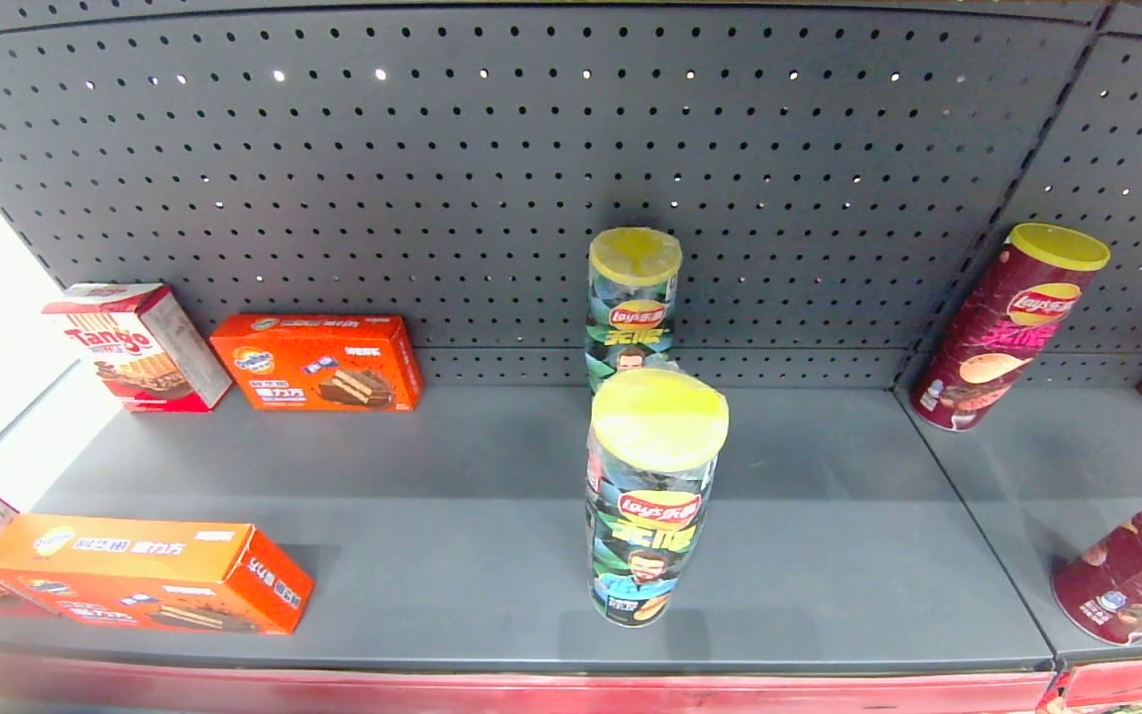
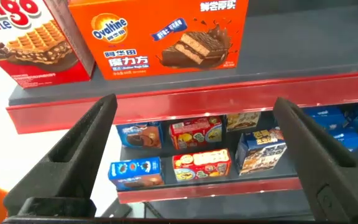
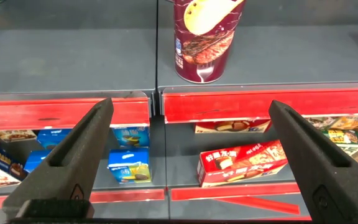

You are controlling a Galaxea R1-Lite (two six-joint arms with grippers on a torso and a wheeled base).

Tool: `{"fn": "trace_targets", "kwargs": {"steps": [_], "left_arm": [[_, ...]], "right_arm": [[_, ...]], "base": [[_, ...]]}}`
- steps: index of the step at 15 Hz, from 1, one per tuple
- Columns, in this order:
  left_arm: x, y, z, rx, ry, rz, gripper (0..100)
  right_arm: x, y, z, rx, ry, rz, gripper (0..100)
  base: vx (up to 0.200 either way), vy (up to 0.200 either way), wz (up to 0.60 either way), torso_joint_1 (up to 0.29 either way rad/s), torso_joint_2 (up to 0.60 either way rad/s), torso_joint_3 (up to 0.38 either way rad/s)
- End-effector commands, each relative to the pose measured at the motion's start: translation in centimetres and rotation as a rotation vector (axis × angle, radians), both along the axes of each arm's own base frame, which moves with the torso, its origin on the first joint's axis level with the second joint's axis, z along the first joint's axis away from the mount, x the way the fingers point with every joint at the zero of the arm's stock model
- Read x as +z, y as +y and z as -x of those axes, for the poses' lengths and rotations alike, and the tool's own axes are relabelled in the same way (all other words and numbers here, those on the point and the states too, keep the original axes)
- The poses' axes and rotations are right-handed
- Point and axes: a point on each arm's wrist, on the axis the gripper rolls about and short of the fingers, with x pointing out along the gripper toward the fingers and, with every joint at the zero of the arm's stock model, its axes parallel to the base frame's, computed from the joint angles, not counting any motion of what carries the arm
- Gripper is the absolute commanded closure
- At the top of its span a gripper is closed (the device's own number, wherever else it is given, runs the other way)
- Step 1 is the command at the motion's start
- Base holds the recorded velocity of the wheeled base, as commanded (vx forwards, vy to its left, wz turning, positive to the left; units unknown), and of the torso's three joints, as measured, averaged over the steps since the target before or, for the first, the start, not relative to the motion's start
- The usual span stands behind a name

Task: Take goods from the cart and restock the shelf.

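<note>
Two empty hands, left hand (image 2: 194,101) and right hand (image 3: 191,104), spread wide facing the front edge of the shelf (image 1: 432,516), orange box (image 2: 160,37) beyond the left, upright maroon can (image 3: 204,37) beyond the right, green can (image 1: 652,496) mid-shelf between them.

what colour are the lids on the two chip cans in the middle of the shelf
Yellow, on both the front can and the back can; clearest in the head view.

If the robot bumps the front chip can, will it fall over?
Probably: the front can is tall, narrow and upright, so a push near its lid may tip it. Being round, it would likely roll on the shelf.
</note>
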Motion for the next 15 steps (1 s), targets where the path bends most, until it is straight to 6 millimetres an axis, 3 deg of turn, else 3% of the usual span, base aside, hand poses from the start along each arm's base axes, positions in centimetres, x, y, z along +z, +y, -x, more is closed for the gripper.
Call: {"fn": "trace_targets", "kwargs": {"steps": [1,15], "left_arm": [[-0.01,0.00,-0.03,-0.003,0.004,0.000,0],[-0.01,-0.08,-0.03,-0.035,0.004,0.001,0]], "right_arm": [[0.00,0.01,-0.01,0.003,0.002,0.000,0],[0.00,0.11,-0.01,0.051,0.001,-0.008,0]], "base": [[0.000,0.000,0.00,0.000,0.00,0.000],[0.000,0.000,0.00,0.000,0.00,0.000]]}}
